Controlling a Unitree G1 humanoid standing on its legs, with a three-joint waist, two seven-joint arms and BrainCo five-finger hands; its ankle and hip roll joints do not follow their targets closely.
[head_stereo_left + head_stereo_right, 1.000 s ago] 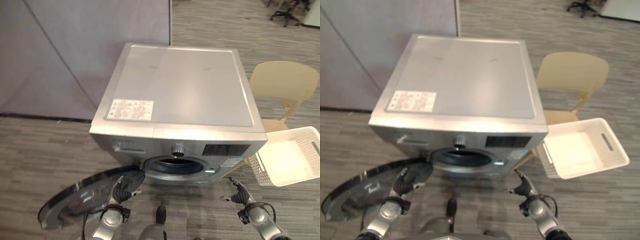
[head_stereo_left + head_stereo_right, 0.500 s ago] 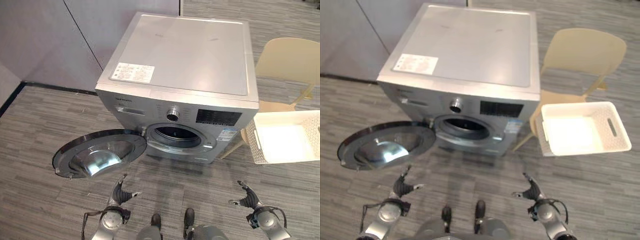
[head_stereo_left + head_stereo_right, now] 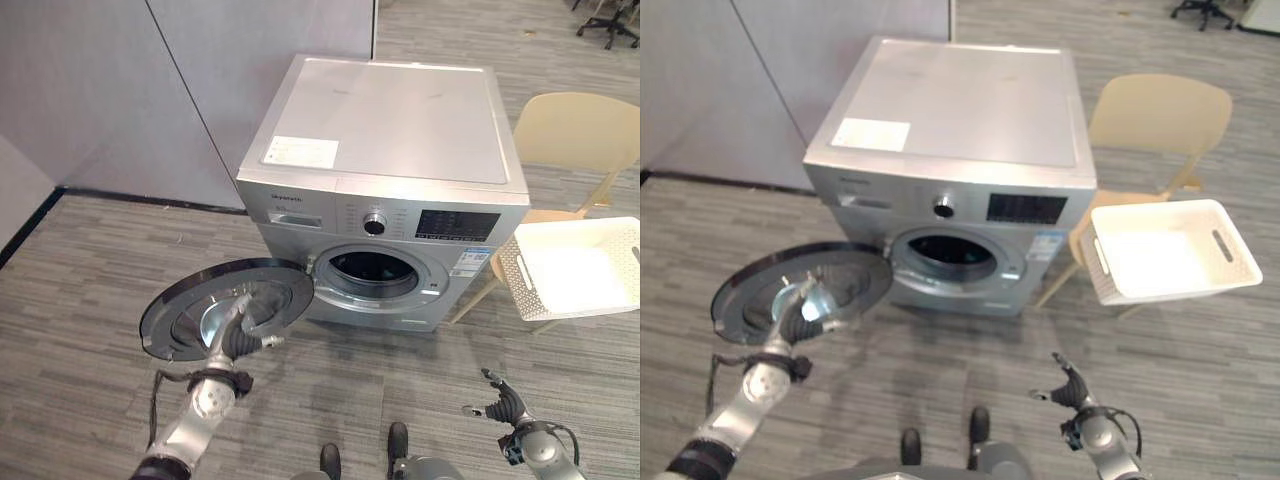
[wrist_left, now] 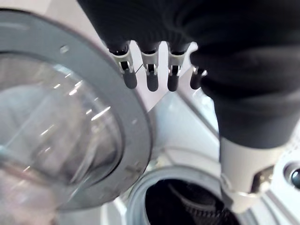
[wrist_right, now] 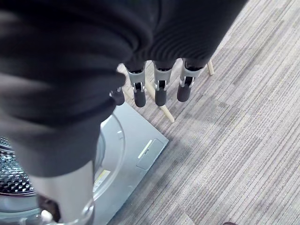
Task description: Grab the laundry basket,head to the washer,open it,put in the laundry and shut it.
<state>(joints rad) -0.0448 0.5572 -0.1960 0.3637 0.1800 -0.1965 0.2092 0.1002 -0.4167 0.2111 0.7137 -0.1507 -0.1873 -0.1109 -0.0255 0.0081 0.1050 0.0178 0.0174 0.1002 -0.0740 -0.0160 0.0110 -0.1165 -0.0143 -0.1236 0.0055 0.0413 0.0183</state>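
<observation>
Washer [image 3: 390, 170]: silver front-loader standing on the grey carpet floor [image 3: 80, 300], its drum opening [image 3: 373, 270] showing dark inside.
Washer door [image 3: 225, 305]: round, glass-centred, hanging wide open to the washer's left.
Left hand [image 3: 238, 335]: reaching up at the open door's inner face, fingers [image 4: 150, 77] straight and spread, holding nothing; whether they are touching the door cannot be told.
Right hand [image 3: 505, 408]: hovering low over the floor in front of the washer's right side, fingers [image 5: 159, 91] loosely extended, gripping nothing.
Laundry basket [image 3: 625, 245]: white, perforated, sitting on the seat of a beige chair [image 3: 575, 130] just right of the washer, well apart from both hands.
</observation>
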